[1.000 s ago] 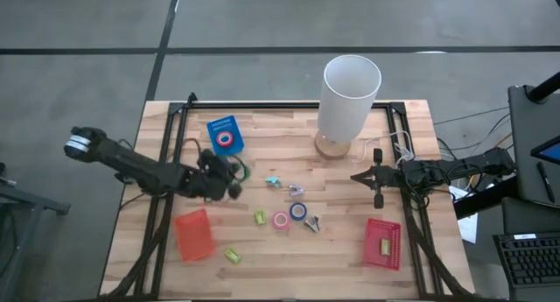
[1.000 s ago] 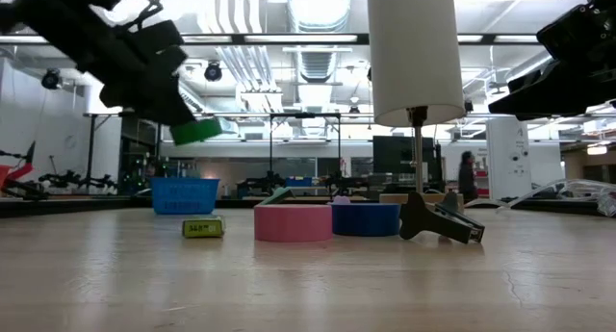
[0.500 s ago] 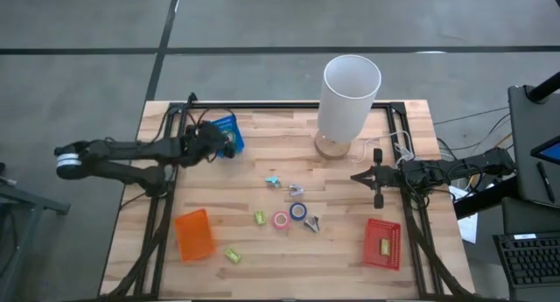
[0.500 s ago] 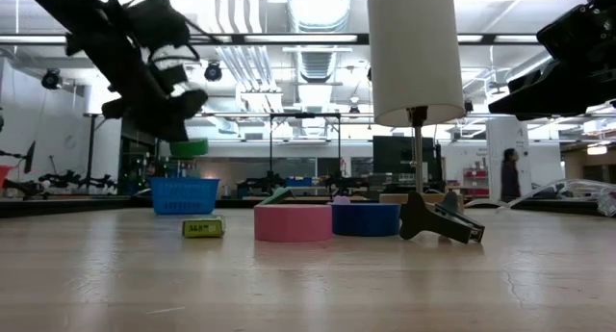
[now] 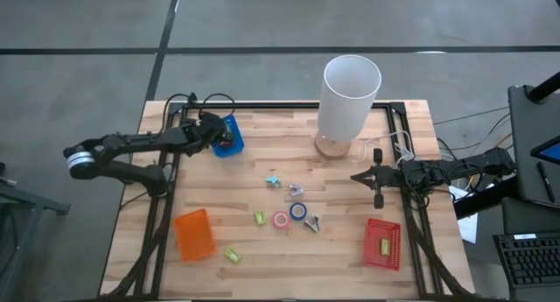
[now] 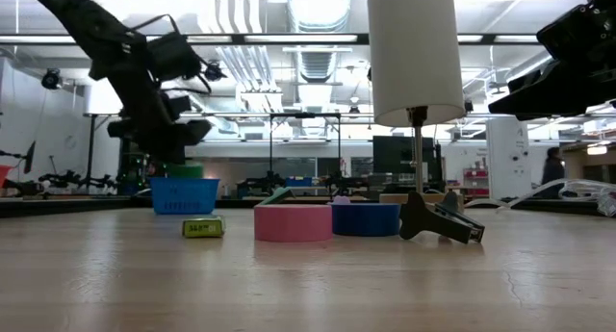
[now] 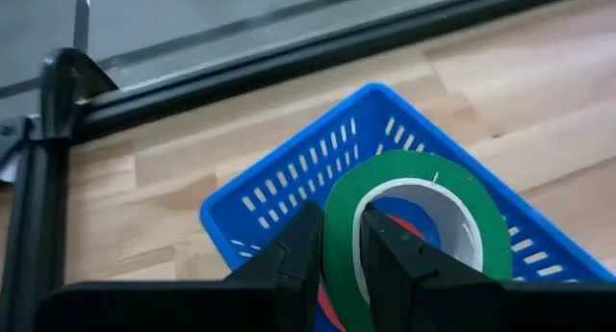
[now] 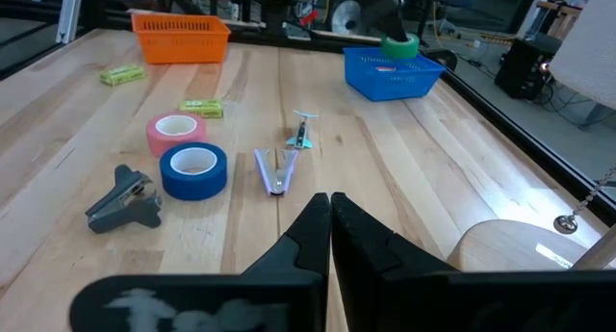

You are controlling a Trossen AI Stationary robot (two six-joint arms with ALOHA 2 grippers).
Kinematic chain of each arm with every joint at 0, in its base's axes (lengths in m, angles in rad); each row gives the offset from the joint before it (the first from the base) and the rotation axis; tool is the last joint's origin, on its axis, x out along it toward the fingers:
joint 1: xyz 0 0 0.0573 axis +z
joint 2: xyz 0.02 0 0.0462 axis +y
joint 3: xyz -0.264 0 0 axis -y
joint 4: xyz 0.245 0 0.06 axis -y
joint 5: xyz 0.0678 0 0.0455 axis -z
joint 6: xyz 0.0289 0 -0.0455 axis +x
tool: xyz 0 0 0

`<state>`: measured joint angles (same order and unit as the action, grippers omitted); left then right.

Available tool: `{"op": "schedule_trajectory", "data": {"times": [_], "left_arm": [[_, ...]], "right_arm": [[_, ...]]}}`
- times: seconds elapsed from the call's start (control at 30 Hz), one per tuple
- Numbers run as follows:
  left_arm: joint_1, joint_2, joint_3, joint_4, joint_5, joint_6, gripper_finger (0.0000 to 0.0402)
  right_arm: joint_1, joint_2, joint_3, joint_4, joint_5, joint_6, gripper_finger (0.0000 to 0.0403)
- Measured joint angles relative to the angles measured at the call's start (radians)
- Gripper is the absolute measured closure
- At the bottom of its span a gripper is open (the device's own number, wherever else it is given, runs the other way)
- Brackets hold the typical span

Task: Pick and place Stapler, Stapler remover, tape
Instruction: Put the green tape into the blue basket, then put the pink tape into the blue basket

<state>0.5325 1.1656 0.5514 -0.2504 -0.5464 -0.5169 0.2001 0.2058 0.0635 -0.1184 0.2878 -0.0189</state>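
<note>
The step in hand is judged to be the placing of a roll of tape. The left hand is held directly above the blue basket at the far left part of the tabletop, its two fingers clamped across the band of a green tape roll. In the low view the roll sits just at the basket's rim, not yet released. A red roll is seen through the green roll's core, lying in the basket.

The next move is judged to call for the fingers to be parted so that the roll drops inside the basket walls, and then for the hand to be raised clear without catching the rim.

Work remains on the tabletop. A pink tape roll and a blue tape roll lie touching near the middle; a dark staple remover lies just beside the blue roll, and two small metal-jawed pieces lie near them. Yellow-green blocks are scattered about. An orange basket stands at the near left and a red basket at the near right.

The right hand waits at the right edge of the tabletop beside the white lamp, its fingers pressed together and empty.

No brand, label or writing can be read; dark print on one yellow-green block is too small to make out.
</note>
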Motion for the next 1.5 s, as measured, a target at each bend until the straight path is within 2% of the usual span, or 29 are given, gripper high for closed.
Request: {"op": "schedule_trajectory", "data": {"times": [0.37,0.73,0.83,1.07,1.27,1.5], "left_arm": [[0.024,0.134,0.000,0.036,0.011,0.024,0.0337],[0.029,0.138,0.000,0.049,0.005,0.032,0.0335],[0.029,0.138,0.000,0.048,-0.006,0.039,0.0318],[0.029,0.137,0.000,0.048,-0.038,0.041,0.0247],[0.024,0.086,0.000,0.048,-0.032,0.085,0.0226],[-0.012,-0.071,0.000,0.047,-0.007,0.075,0.0225]], "right_arm": [[0.000,0.000,0.000,0.000,0.000,0.000,0.0394],[0.000,0.000,0.000,0.000,0.000,0.000,0.0394],[0.000,0.000,0.000,0.000,0.000,0.000,0.0394],[0.000,0.000,0.000,0.000,0.000,0.000,0.0394],[0.000,0.000,0.000,0.000,0.000,0.000,0.0394],[0.000,0.000,0.000,0.000,0.000,0.000,0.0394]]}}
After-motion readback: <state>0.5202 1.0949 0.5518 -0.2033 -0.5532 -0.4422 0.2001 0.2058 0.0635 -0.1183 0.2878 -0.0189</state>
